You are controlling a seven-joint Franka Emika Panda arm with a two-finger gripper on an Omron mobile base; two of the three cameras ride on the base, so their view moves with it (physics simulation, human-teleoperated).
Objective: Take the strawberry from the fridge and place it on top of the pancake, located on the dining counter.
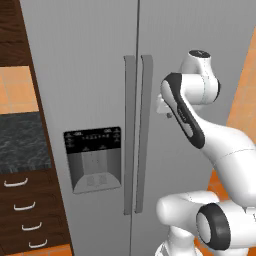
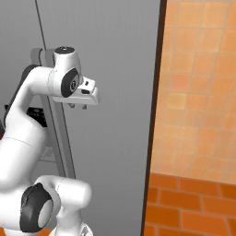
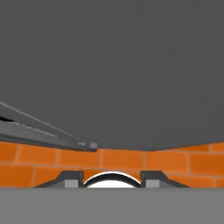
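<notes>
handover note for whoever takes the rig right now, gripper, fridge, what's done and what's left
Gripper: points down, in front of the right fridge door, holding nothing; the jaws stand apart.
Fridge: both doors closed, handles side by side at the centre seam, dispenser in the left door.
Done: base parked at the fridge.
Left: open a door, find and grasp the strawberry, carry it to the pancake on the dining counter.

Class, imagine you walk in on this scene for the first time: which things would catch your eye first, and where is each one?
The fridge fills the middle, both doors shut, its two long handles side by side and a black dispenser in the left door. The white arm bends up in front of the right door, with the gripper hanging near the door, holding nothing. To the right runs an orange tiled wall.
</notes>
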